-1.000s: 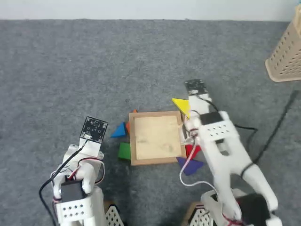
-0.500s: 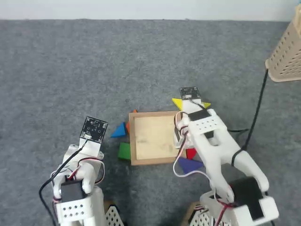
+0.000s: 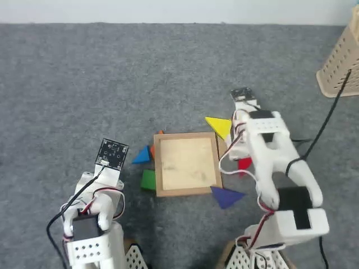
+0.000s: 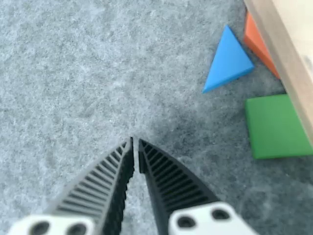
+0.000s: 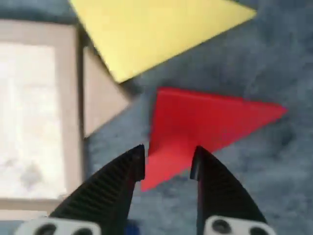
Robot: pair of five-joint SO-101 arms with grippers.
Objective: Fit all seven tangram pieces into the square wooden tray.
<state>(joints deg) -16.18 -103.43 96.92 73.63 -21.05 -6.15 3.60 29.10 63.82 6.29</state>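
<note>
The square wooden tray lies mid-table with nothing in it. My right gripper is shut on one corner of the red triangle, just right of the tray. The same red triangle shows beside the right arm. A yellow triangle lies past the tray's far right corner, and a purple triangle lies off its near right corner. Left of the tray are a blue triangle, a green square and an orange piece. My left gripper is shut and holds nothing, over carpet short of them.
A pale tan triangle rests against the tray's right rim. A perforated beige basket stands at the far right edge, with a black cable running past it. Grey carpet stretches beyond the tray.
The right arm swung right and away from the tray's right edge, and the red triangle went with it, out from the tray. The left arm stayed still.
</note>
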